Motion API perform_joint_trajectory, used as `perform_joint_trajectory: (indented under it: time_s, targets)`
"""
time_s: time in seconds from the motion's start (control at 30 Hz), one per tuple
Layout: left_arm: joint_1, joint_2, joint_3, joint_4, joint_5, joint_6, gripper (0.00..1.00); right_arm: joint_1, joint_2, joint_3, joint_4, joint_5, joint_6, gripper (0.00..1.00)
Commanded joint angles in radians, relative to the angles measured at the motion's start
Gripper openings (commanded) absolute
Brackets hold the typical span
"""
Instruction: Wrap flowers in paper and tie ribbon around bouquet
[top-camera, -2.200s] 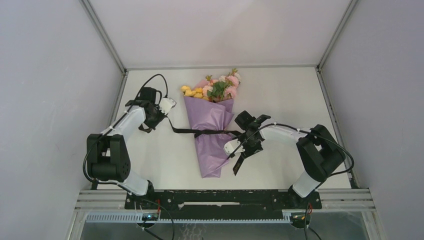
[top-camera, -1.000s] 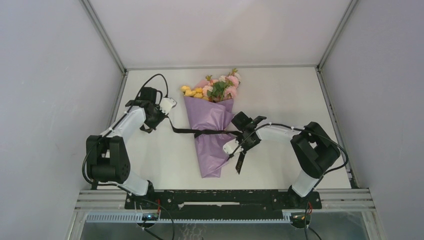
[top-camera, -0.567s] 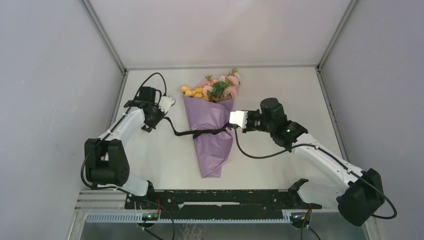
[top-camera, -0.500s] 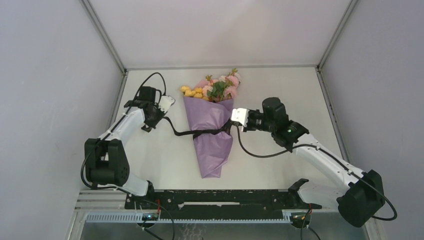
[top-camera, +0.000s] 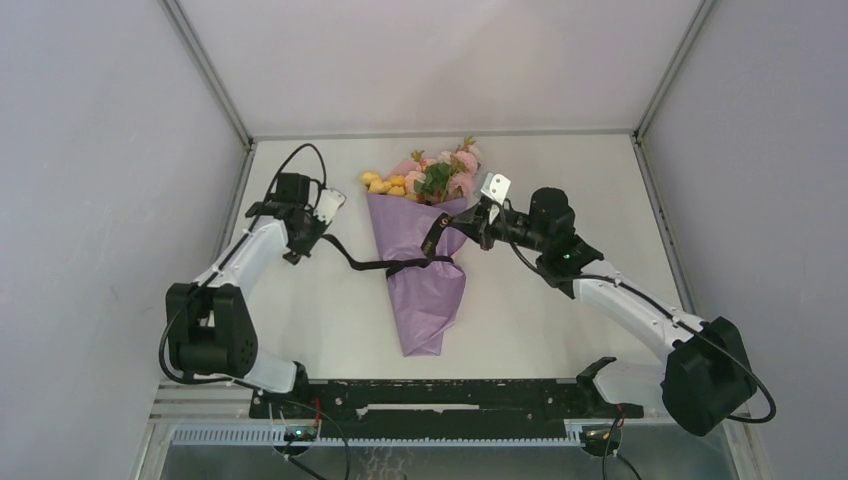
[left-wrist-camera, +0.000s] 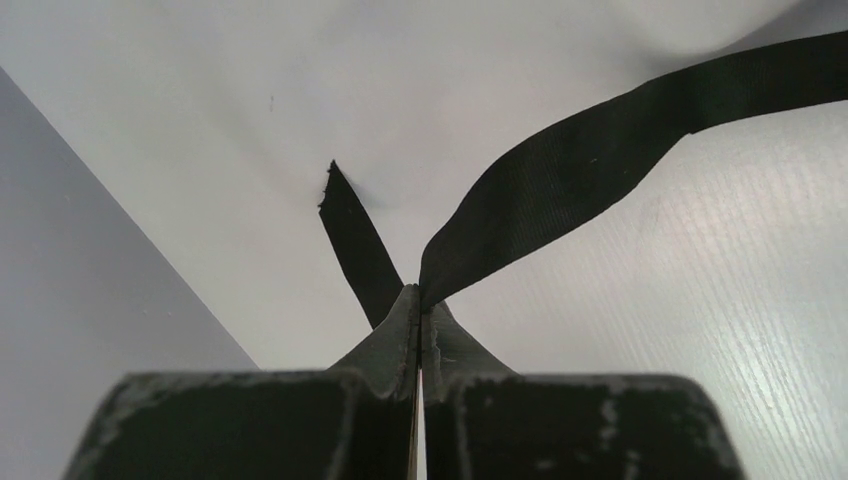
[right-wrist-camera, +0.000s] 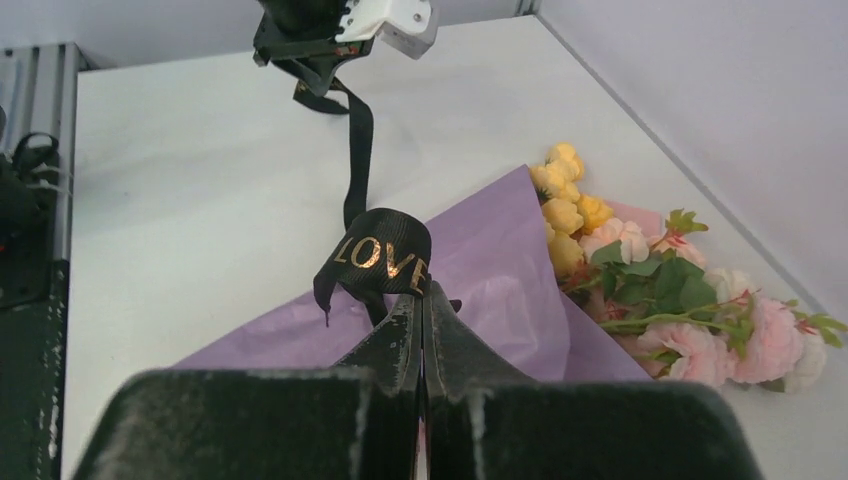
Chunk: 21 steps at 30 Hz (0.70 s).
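Clenching ribbon (top-camera: 365, 264) ends — left fingers (left-wrist-camera: 390, 335), right fingers (right-wrist-camera: 400, 330), flowers (top-camera: 435, 178) half hidden inside paper (top-camera: 425, 300), crossing perhaps knotted.

Right gripper (top-camera: 463, 222) farther back (ribbon (top-camera: 375, 266) too)

bouquet (top-camera: 424, 215) lying flat | ribbon (top-camera: 385, 266) across paper (top-camera: 428, 300) | left hand (top-camera: 322, 236), right hand (top-camera: 464, 221) pinch its ends

Matt woven black ribbon (left-wrist-camera: 560, 190), thin crinkled lilac paper (right-wrist-camera: 480, 270)
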Motion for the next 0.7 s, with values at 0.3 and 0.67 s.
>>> perform_joint_trajectory:
  time_s: [0.3,0.67]
  targets:
    - [-0.056,-0.054,0.054,-0.049,0.106,-0.035,0.0,0.009,0.088,0.117,0.111,0.137,0.328,0.0]
    - [0.381,-0.03,-0.317,0.277,-0.248,0.195,0.0,-0.887,-0.195,-0.547,0.192,0.253,0.95,0.0]
